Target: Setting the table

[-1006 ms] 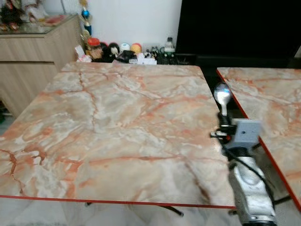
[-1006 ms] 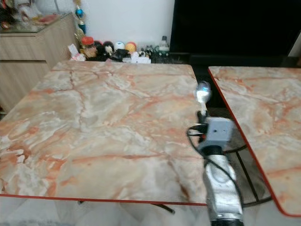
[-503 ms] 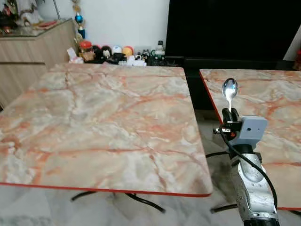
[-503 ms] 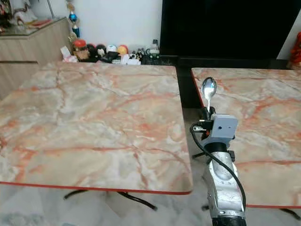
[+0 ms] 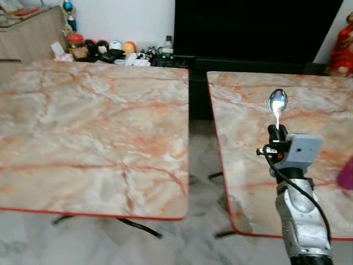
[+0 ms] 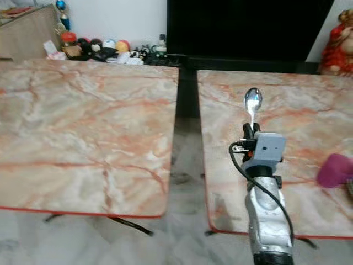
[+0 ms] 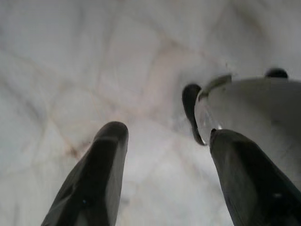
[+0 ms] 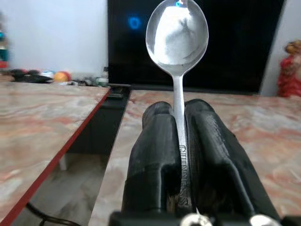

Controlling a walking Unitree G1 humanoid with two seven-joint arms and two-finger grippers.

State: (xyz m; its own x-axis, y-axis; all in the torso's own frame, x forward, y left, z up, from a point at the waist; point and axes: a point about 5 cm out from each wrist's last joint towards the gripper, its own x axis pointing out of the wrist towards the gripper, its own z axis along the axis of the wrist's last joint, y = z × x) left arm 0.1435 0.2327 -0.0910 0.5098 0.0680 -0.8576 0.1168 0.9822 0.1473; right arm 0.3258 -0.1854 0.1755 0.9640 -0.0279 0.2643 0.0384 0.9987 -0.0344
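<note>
Two marble tabletops side by side: the big one (image 5: 88,127) spreads across the left of frame, the second tabletop (image 5: 242,143) runs down the right. Right pincer (image 6: 251,131), centre-right, is clenched on the spoon (image 6: 252,102), bowl up, above that second tabletop. Left pincer (image 7: 164,155) hangs released over pale floor.

Right table (image 6: 309,105) top bare ahead; pink object (image 6: 333,170) at right edge.

head pair: down on both tables (image 5: 94,121) (shared) | wrists: close-up
</note>
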